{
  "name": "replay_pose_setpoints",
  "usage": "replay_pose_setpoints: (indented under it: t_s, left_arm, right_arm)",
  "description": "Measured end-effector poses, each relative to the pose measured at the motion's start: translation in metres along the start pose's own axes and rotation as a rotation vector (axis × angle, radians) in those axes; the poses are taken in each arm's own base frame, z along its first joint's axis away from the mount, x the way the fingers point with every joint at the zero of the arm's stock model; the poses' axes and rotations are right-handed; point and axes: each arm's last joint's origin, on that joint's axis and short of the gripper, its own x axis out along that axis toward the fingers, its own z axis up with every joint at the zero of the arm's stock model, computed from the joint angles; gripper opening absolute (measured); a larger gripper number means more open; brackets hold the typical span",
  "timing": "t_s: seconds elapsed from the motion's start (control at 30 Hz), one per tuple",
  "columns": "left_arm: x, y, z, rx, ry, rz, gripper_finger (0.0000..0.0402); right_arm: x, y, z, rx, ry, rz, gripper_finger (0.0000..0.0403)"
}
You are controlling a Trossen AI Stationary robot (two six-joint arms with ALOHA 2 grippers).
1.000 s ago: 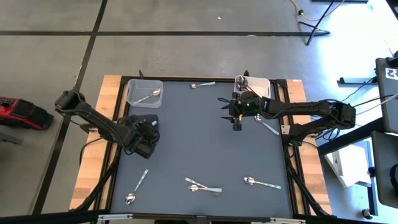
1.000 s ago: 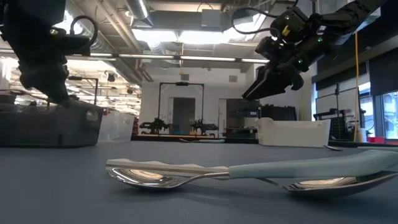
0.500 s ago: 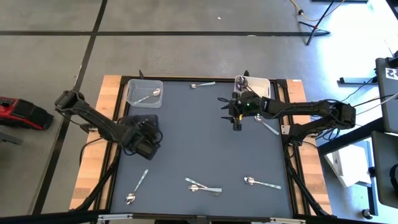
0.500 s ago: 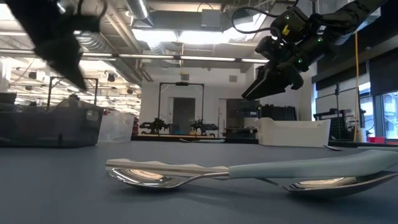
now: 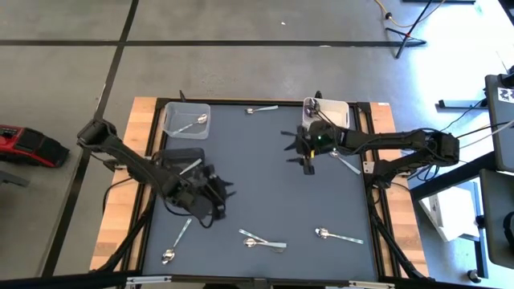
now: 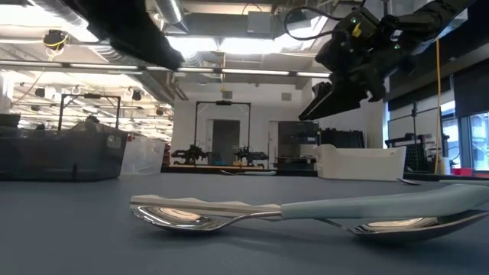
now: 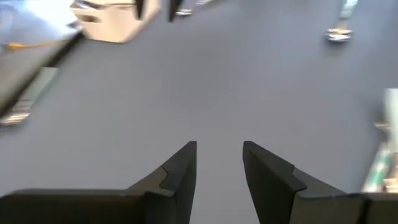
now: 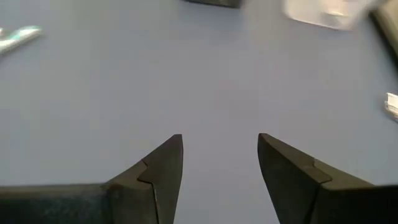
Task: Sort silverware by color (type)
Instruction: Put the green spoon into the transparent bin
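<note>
Several silver spoons lie flat and scattered on the dark mat. One lies near-left (image 5: 177,241), a crossed pair near the middle (image 5: 262,240) and one near-right (image 5: 337,235). Another sits by the far edge (image 5: 261,108) and one beside the right bin (image 5: 346,163). One spoon rests in the clear left bin (image 5: 187,120), and at least two in the white right bin (image 5: 325,110). My left gripper (image 5: 217,201) (image 7: 219,158) hovers open over bare mat left of centre, far of the near spoons. My right gripper (image 5: 305,163) (image 8: 219,152) hangs open above the mat near the right bin.
In the low view the crossed pair (image 6: 306,214) fills the foreground, one spoon with a pale blue handle. The mat's middle is bare between the two grippers. Wooden strips and a black frame edge the table. A red object (image 5: 28,147) lies on the floor to the left.
My left arm has swung from beside the left bin toward the table's near edge and centre, and its open gripper now stands over the mat beyond the near spoons. The spoons have not moved.
</note>
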Motion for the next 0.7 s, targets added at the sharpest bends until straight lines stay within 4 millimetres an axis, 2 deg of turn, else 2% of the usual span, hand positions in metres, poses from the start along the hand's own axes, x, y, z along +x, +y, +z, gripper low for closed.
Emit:
replay_pose_setpoints:
  t_s: [0.2, 0.3, 0.53, 0.7]
  left_arm:
    - [0.033, -0.031, -0.019, -0.041, 0.011, -0.093, 0.0126]
    - [0.045, -0.047, -0.022, -0.067, 0.018, -0.101, 0.0126]
    - [0.067, -0.087, -0.002, -0.075, -0.002, -0.126, 0.0126]
    - [0.083, -0.103, 0.004, -0.085, -0.005, -0.126, 0.0126]
  right_arm:
    - [0.009, 0.036, 0.011, -0.093, 0.014, 0.042, 0.0198]
    - [0.011, 0.052, 0.015, -0.135, 0.023, 0.046, 0.0198]
    - [0.011, 0.083, 0.019, -0.184, 0.031, 0.129, 0.0198]
    - [0.006, 0.107, 0.018, -0.127, 0.07, 0.202, 0.0198]
